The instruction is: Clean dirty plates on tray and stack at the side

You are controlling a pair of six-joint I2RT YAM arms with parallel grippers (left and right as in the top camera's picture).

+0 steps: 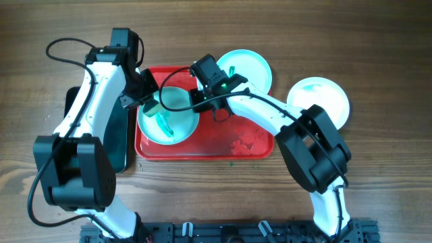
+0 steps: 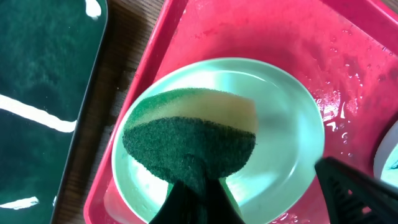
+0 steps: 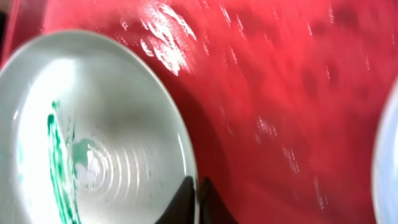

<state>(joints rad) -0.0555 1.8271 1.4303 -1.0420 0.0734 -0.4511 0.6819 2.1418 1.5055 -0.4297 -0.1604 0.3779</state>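
Note:
A pale turquoise plate [image 1: 177, 120] lies on the left part of the red tray [image 1: 229, 145], with a green smear inside [image 3: 59, 168]. My left gripper [image 1: 150, 101] is shut on a green sponge [image 2: 189, 140] and holds it over this plate [image 2: 292, 124]. My right gripper [image 1: 197, 101] is shut on the plate's rim [image 3: 198, 199]. A second plate [image 1: 246, 67] sits at the tray's back edge. A third plate [image 1: 320, 101], plain white, lies on the table to the right.
A black tray [image 1: 125, 135] lies just left of the red tray and shows in the left wrist view [image 2: 43, 62]. The red tray's floor [image 3: 280, 93] is wet. The two arms are close together over the tray's left half.

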